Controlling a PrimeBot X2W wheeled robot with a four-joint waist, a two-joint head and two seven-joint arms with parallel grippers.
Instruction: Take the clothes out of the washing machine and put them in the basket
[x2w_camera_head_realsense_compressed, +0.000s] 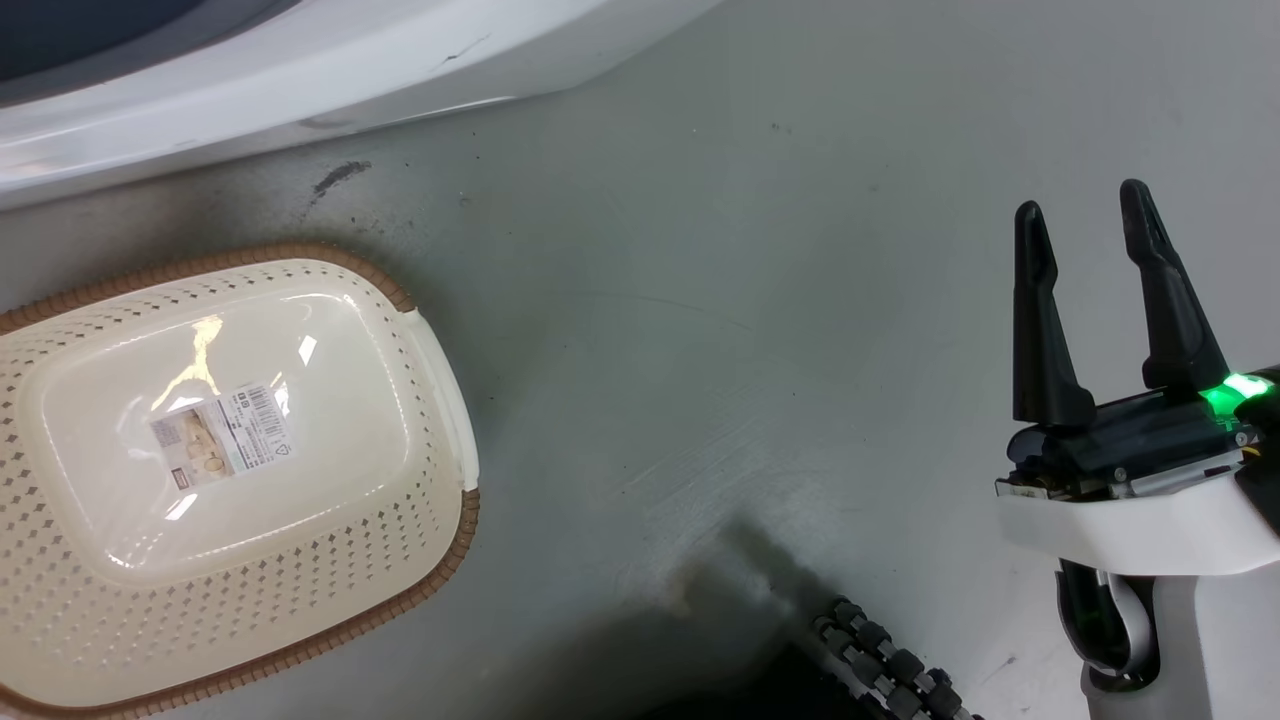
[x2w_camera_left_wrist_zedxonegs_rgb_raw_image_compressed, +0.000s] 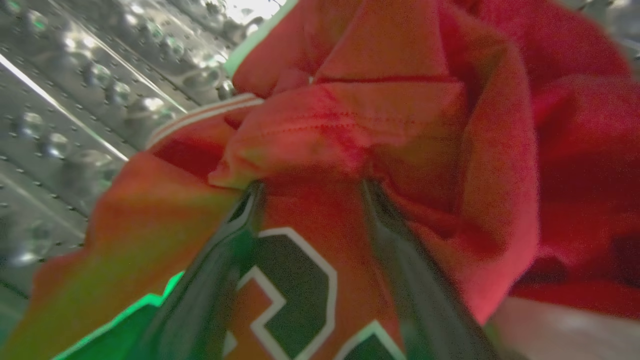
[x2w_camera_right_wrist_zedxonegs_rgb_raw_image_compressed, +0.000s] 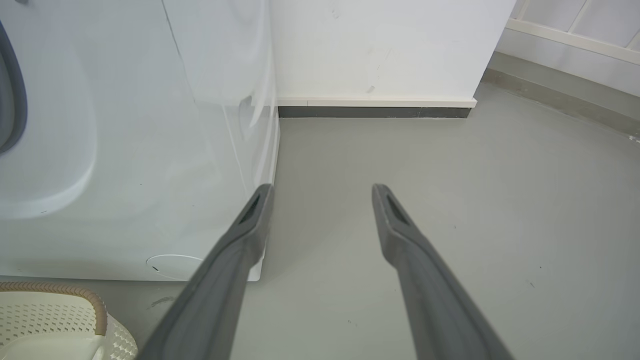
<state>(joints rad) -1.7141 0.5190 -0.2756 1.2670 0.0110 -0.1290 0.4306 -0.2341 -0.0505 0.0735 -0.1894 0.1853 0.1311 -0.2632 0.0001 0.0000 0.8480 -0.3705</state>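
In the left wrist view the clothes (x2w_camera_left_wrist_zedxonegs_rgb_raw_image_compressed: 390, 115) are a bunched red heap inside the washing machine's perforated steel drum (x2w_camera_left_wrist_zedxonegs_rgb_raw_image_compressed: 75, 100). One is a jersey with black-and-white lettering (x2w_camera_left_wrist_zedxonegs_rgb_raw_image_compressed: 295, 280) and white trim. My left gripper (x2w_camera_left_wrist_zedxonegs_rgb_raw_image_compressed: 311, 186) is open; its fingers are pushed into the heap, red fabric lies between them and both tips show. The washing machine (x2w_camera_head_realsense_compressed: 300, 70) shows white at the head view's top left. The cream basket (x2w_camera_head_realsense_compressed: 300, 252) stands on the floor below it with nothing inside. My right gripper (x2w_camera_head_realsense_compressed: 1082, 200) hangs open over bare floor, far right of the basket.
The right wrist view has the washing machine's front (x2w_camera_right_wrist_zedxonegs_rgb_raw_image_compressed: 125, 150), a basket corner (x2w_camera_right_wrist_zedxonegs_rgb_raw_image_compressed: 60, 320) and my open right gripper (x2w_camera_right_wrist_zedxonegs_rgb_raw_image_compressed: 322, 187) over grey floor. A white wall with a skirting board (x2w_camera_right_wrist_zedxonegs_rgb_raw_image_compressed: 375, 102) stands behind. A black ribbed part (x2w_camera_head_realsense_compressed: 880, 660) lies at the head view's bottom edge.
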